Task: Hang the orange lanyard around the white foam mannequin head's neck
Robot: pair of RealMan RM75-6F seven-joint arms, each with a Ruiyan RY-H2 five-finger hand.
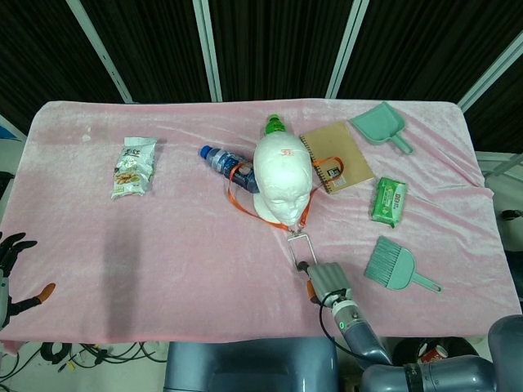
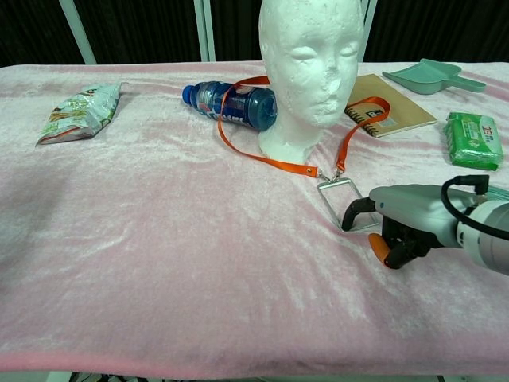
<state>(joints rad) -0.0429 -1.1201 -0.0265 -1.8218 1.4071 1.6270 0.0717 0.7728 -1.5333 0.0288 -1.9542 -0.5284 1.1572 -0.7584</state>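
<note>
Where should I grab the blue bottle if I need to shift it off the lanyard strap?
Grip the blue bottle around its mid-body, coming from above. It lies on its side, cap pointing left in the chest view, with the orange lanyard draped over the end near the mannequin head, so take the cap-side half, clear of the strap.
</note>
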